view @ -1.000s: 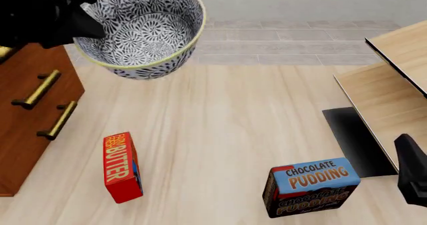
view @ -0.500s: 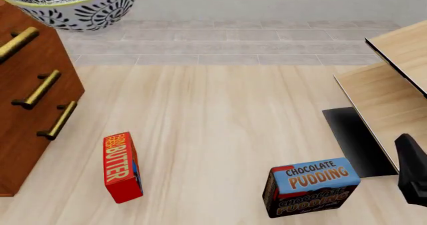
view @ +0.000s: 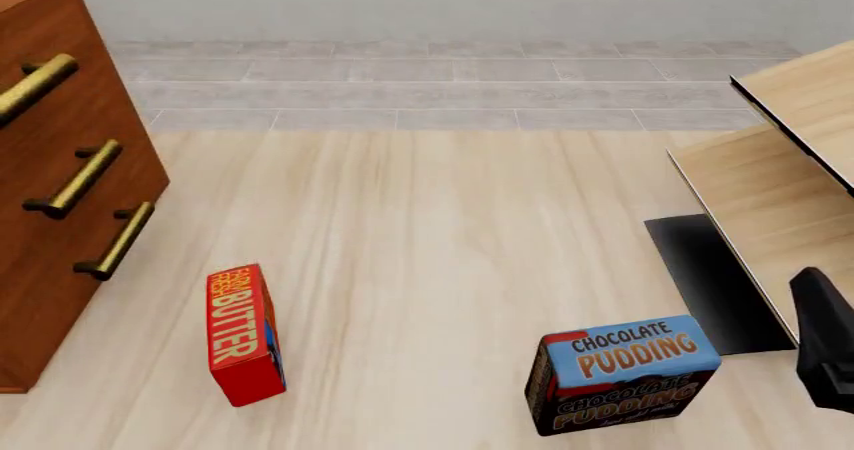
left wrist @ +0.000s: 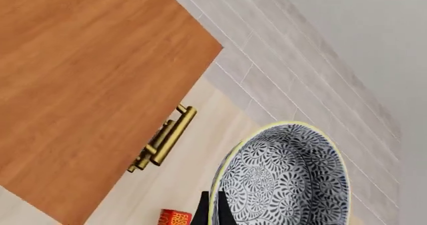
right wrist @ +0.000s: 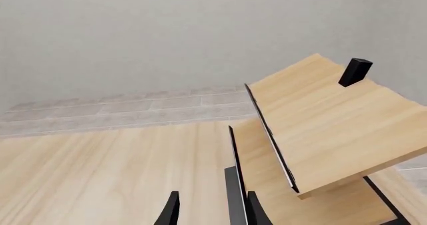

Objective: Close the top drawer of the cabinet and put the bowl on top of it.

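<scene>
The bowl (left wrist: 283, 177), at the front view's top-left corner half a second ago, has left that view; the left gripper (left wrist: 212, 211) pinches its yellow-green rim, fingers closed on it, the black-patterned white bowl held high beside the cabinet (left wrist: 87, 80). Its three brass-handled drawers sit flush. The right gripper (right wrist: 212, 212) hovers parted, holding nothing, before pale wooden furniture (right wrist: 327, 120).

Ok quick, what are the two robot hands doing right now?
Left gripper: jaws shut on the rim of the bowl, holding it.
Right gripper: jaws open, holding nothing.
</scene>
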Controlling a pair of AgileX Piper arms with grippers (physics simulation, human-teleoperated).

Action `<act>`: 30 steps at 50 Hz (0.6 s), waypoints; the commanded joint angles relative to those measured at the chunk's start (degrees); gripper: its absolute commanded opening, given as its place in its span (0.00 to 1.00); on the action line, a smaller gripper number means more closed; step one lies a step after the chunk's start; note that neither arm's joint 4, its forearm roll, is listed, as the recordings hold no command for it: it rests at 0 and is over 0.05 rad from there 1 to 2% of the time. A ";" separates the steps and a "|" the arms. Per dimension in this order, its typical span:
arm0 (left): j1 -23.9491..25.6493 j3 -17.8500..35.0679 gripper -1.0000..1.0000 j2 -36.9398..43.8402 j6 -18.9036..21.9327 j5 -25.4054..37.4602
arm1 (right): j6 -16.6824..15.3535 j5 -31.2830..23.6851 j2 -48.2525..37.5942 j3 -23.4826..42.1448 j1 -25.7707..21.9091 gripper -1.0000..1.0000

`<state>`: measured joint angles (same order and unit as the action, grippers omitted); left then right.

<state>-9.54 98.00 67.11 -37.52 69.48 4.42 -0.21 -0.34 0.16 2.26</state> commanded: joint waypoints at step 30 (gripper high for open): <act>-24.85 7.09 0.00 6.59 -2.25 0.42 | -0.50 0.30 -0.93 -0.05 -0.67 1.00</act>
<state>-30.17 103.18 72.14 -39.60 69.90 4.04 0.03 -1.08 0.12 1.66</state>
